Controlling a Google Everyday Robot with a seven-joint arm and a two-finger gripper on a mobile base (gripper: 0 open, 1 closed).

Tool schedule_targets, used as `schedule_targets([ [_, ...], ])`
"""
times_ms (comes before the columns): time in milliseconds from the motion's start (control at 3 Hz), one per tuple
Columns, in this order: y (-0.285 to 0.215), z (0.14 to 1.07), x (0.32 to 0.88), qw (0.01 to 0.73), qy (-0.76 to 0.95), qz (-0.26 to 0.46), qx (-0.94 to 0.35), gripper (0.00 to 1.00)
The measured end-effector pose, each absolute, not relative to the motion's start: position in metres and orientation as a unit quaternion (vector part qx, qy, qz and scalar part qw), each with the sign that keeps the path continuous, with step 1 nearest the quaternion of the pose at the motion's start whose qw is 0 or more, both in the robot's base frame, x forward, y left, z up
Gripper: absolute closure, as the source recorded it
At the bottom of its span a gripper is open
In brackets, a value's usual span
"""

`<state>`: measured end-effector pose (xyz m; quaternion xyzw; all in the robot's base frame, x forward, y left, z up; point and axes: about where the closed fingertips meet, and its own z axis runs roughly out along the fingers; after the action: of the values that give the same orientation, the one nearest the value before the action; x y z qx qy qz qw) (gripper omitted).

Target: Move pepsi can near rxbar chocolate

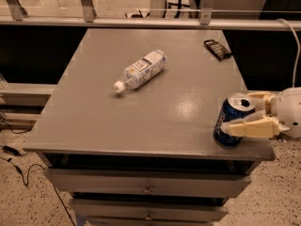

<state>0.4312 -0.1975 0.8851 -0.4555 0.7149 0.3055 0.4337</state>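
The pepsi can point(231, 121), dark blue with a silver opened top, stands upright at the front right corner of the grey table point(117, 121). My gripper point(237, 112) reaches in from the right, with one pale finger across the can's near side and the other behind its top. The fingers press on the can, which still rests on the table. The rxbar chocolate point(217, 49), a small black wrapper, lies flat near the table's back right edge, well behind the can.
A clear plastic bottle with a white cap point(141, 69) lies on its side in the middle-left of the table. A metal rail point(141, 22) runs along the back. The can stands close to the front and right edges. Drawers sit below.
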Motion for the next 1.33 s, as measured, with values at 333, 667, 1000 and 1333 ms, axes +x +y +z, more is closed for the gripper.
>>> schedule_targets([
  [333, -0.191, 0.884, 0.429, 0.431, 0.712, 0.316, -0.455, 0.72],
  [667, -0.190, 0.894, 0.440, 0.435, 0.705, 0.311, -0.465, 0.95],
  [1000, -0.187, 0.922, 0.469, 0.445, 0.696, 0.293, -0.482, 1.00],
  [1333, -0.185, 0.950, 0.503, 0.447, 0.690, 0.274, -0.500, 1.00],
])
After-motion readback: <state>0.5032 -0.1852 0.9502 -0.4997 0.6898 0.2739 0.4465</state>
